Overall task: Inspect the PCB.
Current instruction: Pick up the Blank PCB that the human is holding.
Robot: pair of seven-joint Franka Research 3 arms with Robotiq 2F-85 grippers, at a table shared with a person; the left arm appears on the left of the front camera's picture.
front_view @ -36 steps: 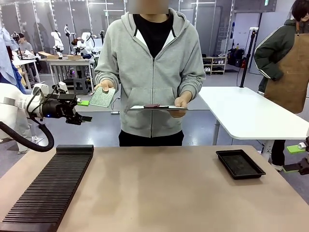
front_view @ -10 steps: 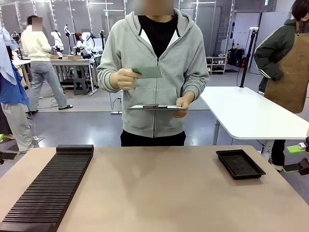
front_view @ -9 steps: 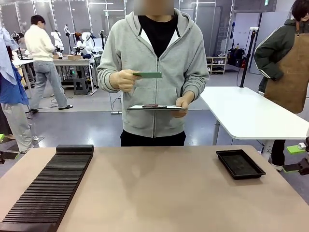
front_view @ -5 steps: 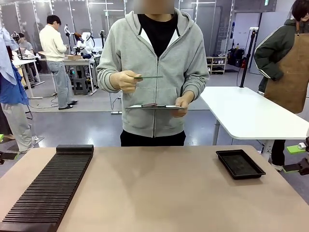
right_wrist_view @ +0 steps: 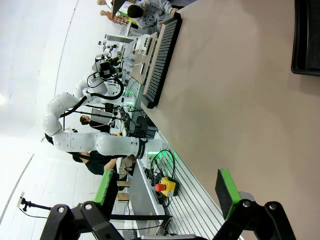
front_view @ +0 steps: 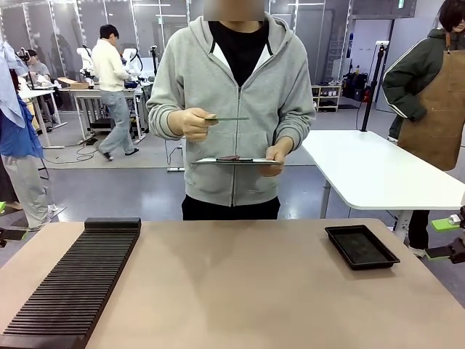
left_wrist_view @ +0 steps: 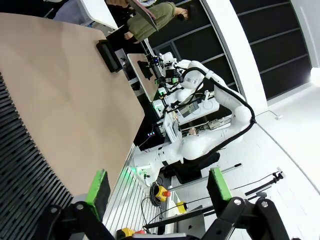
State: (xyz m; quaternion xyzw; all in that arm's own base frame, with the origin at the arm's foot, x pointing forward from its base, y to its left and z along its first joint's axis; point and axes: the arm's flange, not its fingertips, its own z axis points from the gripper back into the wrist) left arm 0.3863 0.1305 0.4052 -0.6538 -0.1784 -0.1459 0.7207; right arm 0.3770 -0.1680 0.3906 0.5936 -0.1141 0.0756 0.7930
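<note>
While a hand [front_view: 190,122] holds the PCB [front_view: 229,118] level, tablet [front_view: 236,161] below

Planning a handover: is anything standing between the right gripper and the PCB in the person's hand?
Nothing visible does. The right gripper, open at the table's right edge, has free air to the PCB; the black tray lies low on the table, beneath that line.

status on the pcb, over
Left gripper open, empty. Right gripper open, empty. PCB held edge-on in the person's hand, above the tablet. No obstruction seen.
</note>
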